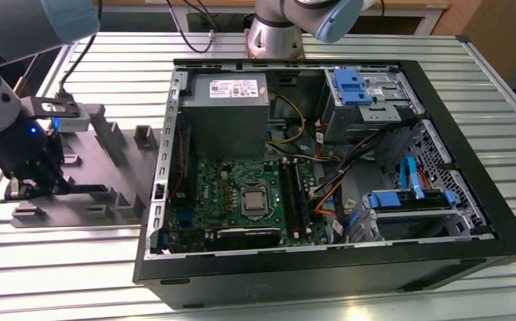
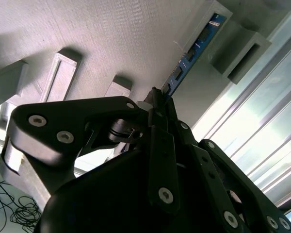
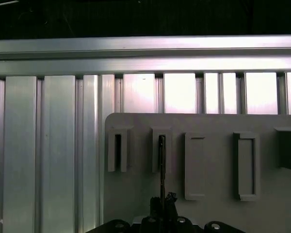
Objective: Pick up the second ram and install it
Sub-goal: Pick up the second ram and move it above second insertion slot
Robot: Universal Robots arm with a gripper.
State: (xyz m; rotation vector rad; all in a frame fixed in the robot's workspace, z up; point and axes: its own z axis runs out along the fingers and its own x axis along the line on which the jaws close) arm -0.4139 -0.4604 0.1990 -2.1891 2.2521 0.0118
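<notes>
The second ram (image 2: 193, 51) is a thin dark stick with small chips, standing on edge in a slotted block of the grey fixture (image 2: 111, 39). Edge-on in the first wrist view, the ram (image 3: 161, 162) runs from its slot block back to my fingertips. My gripper (image 2: 159, 94) has its black fingers drawn together on the stick's near end, also seen at the gripper (image 3: 162, 199) in the first wrist view. In the exterior view my gripper (image 1: 27, 189) hangs low over the fixture (image 1: 106, 167) at the exterior view's left, outside the computer case.
An open computer case (image 1: 329, 267) lies on the slatted metal table (image 1: 61, 254), with the green motherboard (image 1: 231, 194) and its long black slots (image 1: 295, 194) inside. Cables, blue drive brackets and a power supply (image 1: 226, 107) crowd the case. Another arm's base (image 1: 276, 33) stands behind it.
</notes>
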